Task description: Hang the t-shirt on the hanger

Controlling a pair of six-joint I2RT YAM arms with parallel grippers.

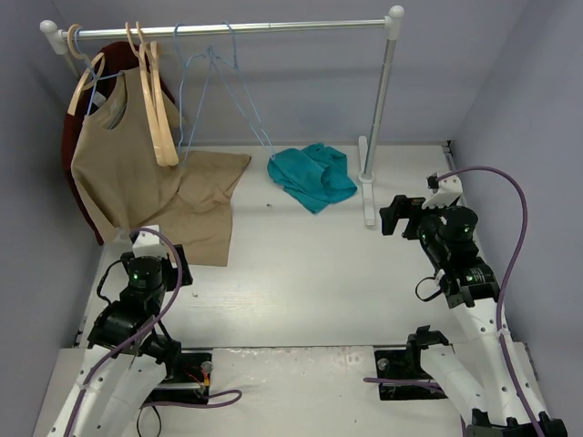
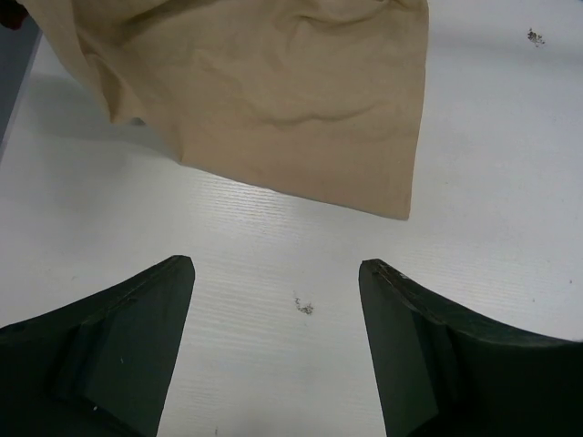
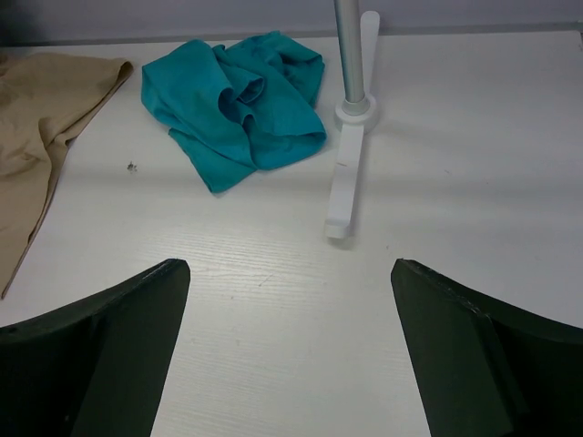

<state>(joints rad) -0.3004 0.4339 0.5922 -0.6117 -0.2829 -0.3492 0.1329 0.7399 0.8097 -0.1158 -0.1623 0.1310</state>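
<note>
The teal t-shirt (image 1: 313,177) lies crumpled on the table near the rack's right post; it also shows in the right wrist view (image 3: 239,102), far ahead of my fingers. Thin light-blue wire hangers (image 1: 221,86) hang from the rail (image 1: 273,27). My right gripper (image 1: 401,216) is open and empty, right of the t-shirt, with bare table between its fingers (image 3: 290,273). My left gripper (image 1: 164,264) is open and empty at the near left; its fingers (image 2: 276,269) stand just short of the tan cloth's edge.
A tan sleeveless top (image 1: 118,155) hangs on a light-blue wire hanger (image 1: 157,100) at the rail's left. A tan cloth (image 1: 208,205) lies on the table beneath it (image 2: 273,91). The rack's right post (image 1: 381,100) and white foot (image 3: 346,173) stand beside the t-shirt.
</note>
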